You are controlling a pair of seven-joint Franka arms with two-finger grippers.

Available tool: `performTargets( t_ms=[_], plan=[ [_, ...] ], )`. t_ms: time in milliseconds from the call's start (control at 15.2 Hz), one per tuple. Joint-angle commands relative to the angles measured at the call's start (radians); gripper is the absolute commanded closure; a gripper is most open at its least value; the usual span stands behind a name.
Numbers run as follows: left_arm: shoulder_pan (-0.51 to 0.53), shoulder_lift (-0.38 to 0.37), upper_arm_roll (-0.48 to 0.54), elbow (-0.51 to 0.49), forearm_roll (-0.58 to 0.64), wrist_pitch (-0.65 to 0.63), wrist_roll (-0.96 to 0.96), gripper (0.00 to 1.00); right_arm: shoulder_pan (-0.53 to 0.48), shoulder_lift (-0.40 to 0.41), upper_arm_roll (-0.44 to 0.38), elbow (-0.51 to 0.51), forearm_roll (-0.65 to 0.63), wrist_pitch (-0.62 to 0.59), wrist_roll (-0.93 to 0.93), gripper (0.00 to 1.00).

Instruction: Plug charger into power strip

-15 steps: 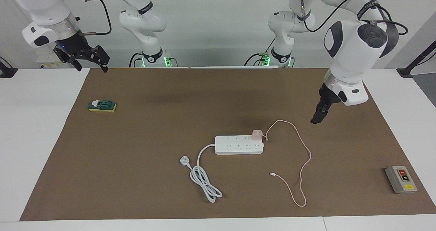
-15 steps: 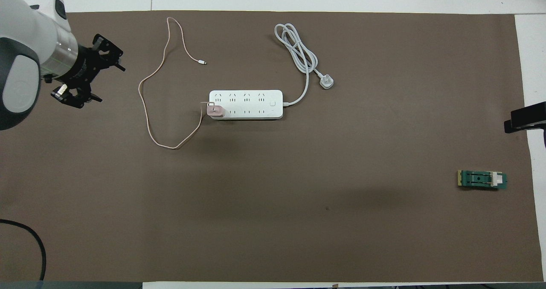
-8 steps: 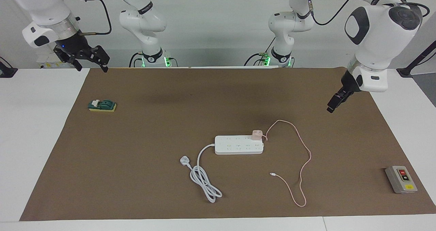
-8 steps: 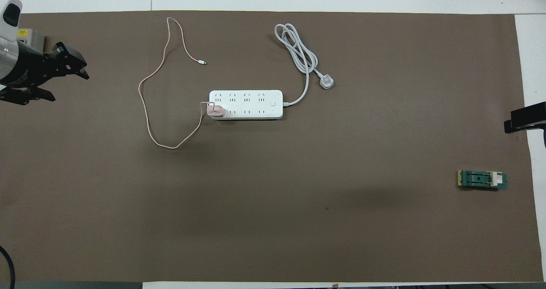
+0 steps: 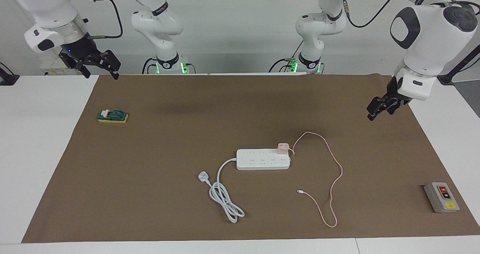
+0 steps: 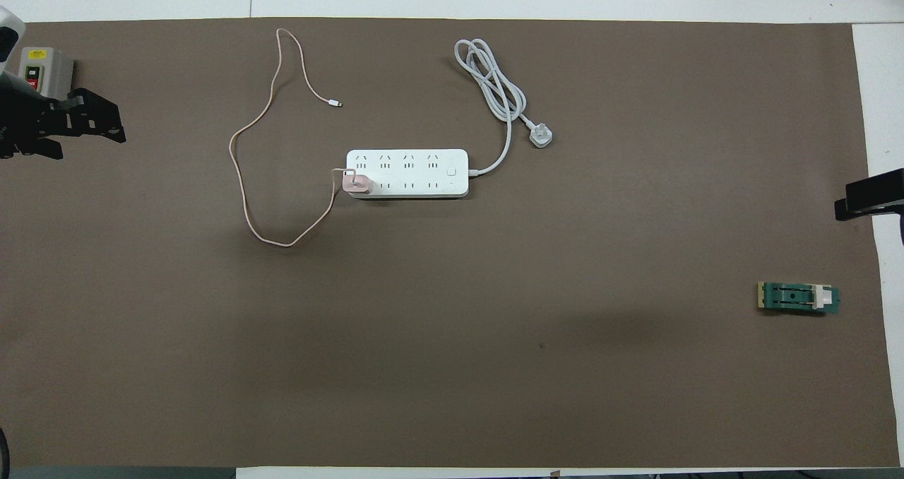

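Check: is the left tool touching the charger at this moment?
Apart. The facing view shows the left tool raised over the mat's edge at the left arm's end, with bare mat between it and the charger, which sits on the power strip.

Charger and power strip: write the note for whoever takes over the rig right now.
Left gripper: empty, raised over the mat's edge at the left arm's end, jaws open.
Right gripper: empty, waiting at the mat's corner by its base, jaws open.
Charger: seated on the power strip at the end toward the left arm; its cable loops loose on the mat.
Done: it looks plugged in.
Left: only confirming it is fully seated.
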Motion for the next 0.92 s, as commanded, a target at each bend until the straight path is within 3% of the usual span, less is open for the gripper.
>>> performTargets(
  t_ms=[0,330,660,858],
  plan=[
    [0.009,-0.014,-0.007,-0.003,-0.012,0.047,0.058,0.00,-0.006,-0.001,0.005,0.005,-0.003,0.004,0.018,0.00],
    [0.007,-0.047,-0.007,-0.066,-0.014,0.077,0.050,0.00,-0.006,-0.001,0.005,0.005,-0.003,0.004,0.018,0.00],
    [0.007,-0.074,-0.007,-0.051,0.001,0.000,0.102,0.00,-0.006,-0.001,0.005,0.005,-0.003,0.004,0.018,0.00],
    [0.003,-0.079,-0.013,-0.025,0.020,-0.116,0.107,0.00,-0.006,-0.001,0.005,0.005,-0.003,0.004,0.018,0.00]
  ],
)
